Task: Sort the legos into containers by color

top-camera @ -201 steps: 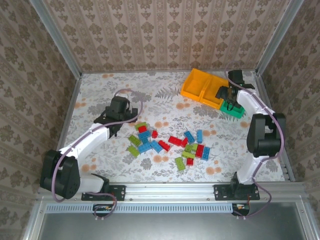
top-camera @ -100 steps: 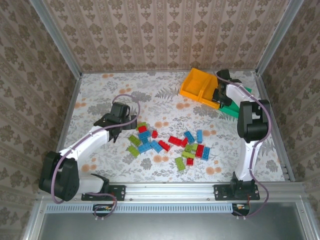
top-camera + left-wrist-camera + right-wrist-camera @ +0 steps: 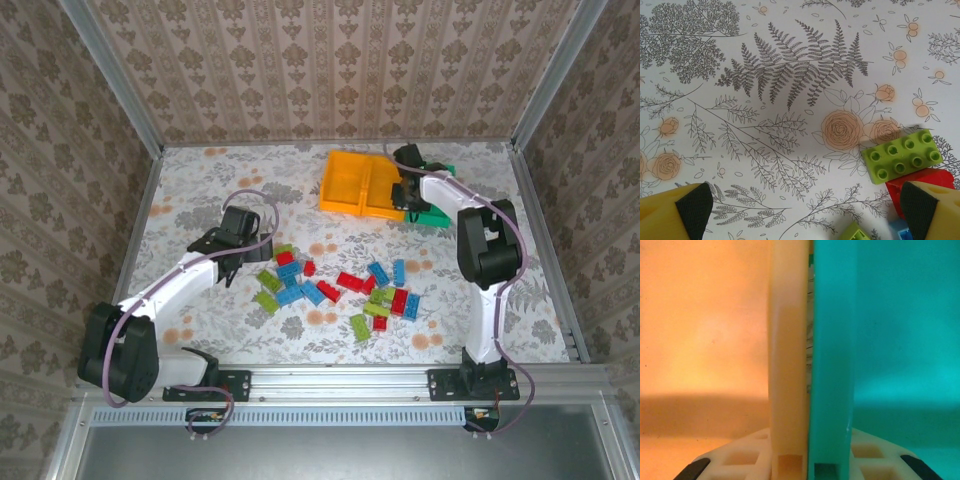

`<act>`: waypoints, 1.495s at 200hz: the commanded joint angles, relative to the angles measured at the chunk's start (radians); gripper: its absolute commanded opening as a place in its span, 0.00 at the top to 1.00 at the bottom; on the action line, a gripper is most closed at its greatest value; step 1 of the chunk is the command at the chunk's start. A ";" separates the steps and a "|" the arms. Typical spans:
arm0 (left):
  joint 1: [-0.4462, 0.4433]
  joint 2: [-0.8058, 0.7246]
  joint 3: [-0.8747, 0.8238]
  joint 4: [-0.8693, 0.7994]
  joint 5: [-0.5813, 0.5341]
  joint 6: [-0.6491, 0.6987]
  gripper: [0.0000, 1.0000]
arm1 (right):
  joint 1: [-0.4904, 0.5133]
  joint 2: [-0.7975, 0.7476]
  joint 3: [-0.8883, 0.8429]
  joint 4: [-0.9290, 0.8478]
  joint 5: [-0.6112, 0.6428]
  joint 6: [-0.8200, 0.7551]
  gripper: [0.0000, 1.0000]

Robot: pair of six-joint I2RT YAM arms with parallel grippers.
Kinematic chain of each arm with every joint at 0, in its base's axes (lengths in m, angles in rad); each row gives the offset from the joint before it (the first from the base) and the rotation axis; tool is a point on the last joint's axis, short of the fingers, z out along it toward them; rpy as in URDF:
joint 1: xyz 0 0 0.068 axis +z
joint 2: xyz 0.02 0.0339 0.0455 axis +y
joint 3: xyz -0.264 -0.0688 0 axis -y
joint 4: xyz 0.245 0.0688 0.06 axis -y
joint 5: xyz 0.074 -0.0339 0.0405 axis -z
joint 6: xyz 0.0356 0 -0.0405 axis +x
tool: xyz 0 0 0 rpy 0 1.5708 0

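The left gripper (image 3: 800, 212) is hovering with its fingers spread above the floral table (image 3: 765, 75), just beside a lime green brick (image 3: 901, 156) at the edge of the scattered legos (image 3: 340, 288). The right gripper (image 3: 405, 196), fingers closed, is gripping the adjacent walls of an orange-yellow bin (image 3: 700, 340) and the green bin (image 3: 905, 340) at the table's far side.

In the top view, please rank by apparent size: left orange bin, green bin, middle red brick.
1. Left orange bin.
2. Green bin, but the right arm covers much of it, so these two are unsure.
3. Middle red brick, clearly smallest.
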 commanded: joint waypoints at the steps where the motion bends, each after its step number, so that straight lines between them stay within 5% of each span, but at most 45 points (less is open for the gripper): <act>1: 0.008 -0.020 -0.012 -0.039 0.006 -0.038 0.00 | 0.045 -0.038 -0.027 0.015 -0.008 -0.027 0.76; 71: 0.003 0.007 -0.026 -0.085 0.173 -0.195 0.00 | 0.145 -0.103 -0.149 0.070 0.030 0.010 0.73; 111: 0.005 0.030 -0.014 -0.048 0.202 -0.182 0.00 | 0.151 -0.174 -0.182 0.076 0.052 0.023 0.28; 136: 0.008 0.032 -0.009 -0.069 0.176 -0.180 0.00 | 0.168 -0.245 -0.199 0.081 0.054 0.026 0.15; 193: 0.109 -0.069 -0.086 -0.044 0.137 -0.238 0.00 | 0.378 -0.309 -0.198 0.141 -0.048 -0.033 0.12; 234: 0.225 -0.157 -0.154 -0.020 0.172 -0.258 0.00 | 0.584 -0.103 -0.005 0.052 -0.052 -0.073 0.13; 299: 0.268 -0.172 -0.184 -0.011 0.211 -0.246 0.00 | 0.660 0.101 0.161 -0.025 -0.090 -0.024 0.14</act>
